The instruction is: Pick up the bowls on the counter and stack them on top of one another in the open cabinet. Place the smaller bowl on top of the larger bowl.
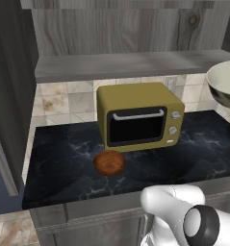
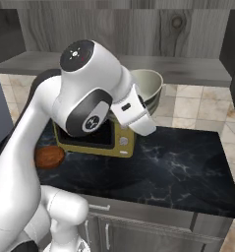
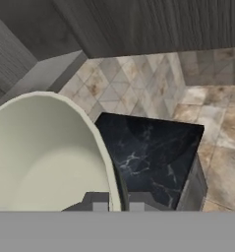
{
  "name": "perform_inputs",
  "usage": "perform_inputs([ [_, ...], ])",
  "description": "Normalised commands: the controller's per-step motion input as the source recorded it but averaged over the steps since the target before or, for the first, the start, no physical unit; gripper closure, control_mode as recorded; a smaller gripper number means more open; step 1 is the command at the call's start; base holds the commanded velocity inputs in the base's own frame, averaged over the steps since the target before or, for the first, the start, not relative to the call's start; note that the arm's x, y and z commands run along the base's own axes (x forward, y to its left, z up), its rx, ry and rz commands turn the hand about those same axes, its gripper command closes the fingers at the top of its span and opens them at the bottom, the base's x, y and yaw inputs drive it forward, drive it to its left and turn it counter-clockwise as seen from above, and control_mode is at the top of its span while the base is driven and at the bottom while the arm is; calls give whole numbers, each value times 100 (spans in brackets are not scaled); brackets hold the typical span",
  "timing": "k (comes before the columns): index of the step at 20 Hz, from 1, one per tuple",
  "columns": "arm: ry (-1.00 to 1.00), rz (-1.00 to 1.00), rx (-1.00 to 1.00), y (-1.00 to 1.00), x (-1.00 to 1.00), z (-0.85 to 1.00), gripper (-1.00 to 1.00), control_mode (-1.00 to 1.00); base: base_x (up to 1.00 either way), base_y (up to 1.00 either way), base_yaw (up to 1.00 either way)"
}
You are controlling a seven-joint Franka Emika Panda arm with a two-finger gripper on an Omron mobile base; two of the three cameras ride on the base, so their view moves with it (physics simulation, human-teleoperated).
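Observation:
The larger bowl (image 3: pixel 40 157), glossy cream, hangs in the air above the counter's right part, with my gripper (image 3: pixel 118 205) shut on its rim. One finger sits inside the rim and the other outside. The same bowl (image 1: pixel 224 84) shows at the right edge of the left base view, just below shelf height, and behind my hand as the larger bowl (image 2: pixel 148 84) in the right base view. The smaller bowl (image 1: pixel 109 162), reddish-brown, rests on the black counter (image 1: pixel 63 163) in front of the microwave, also seen as the smaller bowl (image 2: pixel 49 156). The open cabinet's plank shelf (image 1: pixel 126 65) runs above.
A yellow microwave (image 1: pixel 138 115) stands at the middle of the counter, under the shelf. A dark cabinet side wall (image 1: pixel 10 96) rises at the left. Tiled backsplash (image 1: pixel 63 101) lies behind. The counter's right end (image 2: pixel 207 172) drops off to a tiled floor.

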Motion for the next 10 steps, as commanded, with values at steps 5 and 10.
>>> perform_inputs([
  [5, -2, 0, -1, 7, 26, 25, 100, -100, 0, 0, 0],
  [10, -2, 0, 0, 5, 22, 25, 100, -100, 0, 0, 0],
])
